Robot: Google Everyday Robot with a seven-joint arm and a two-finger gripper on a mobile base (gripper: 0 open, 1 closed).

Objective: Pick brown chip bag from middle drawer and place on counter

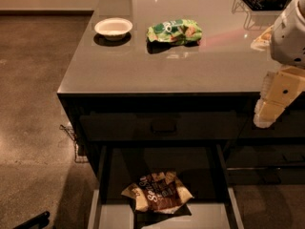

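Single view; camera sits high in front of the counter (190, 66), facing forward and steeply down over its near edge; mid-range; counter top fills the upper frame, open middle drawer (209, 216) lower centre, floor (33, 104) left; gripper (271, 106) hangs near the lens at right edge.

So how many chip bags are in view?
2: the green chip bag on the counter, the brown chip bag in the middle drawer. The gripper hangs at the right edge; its arm may hide more.
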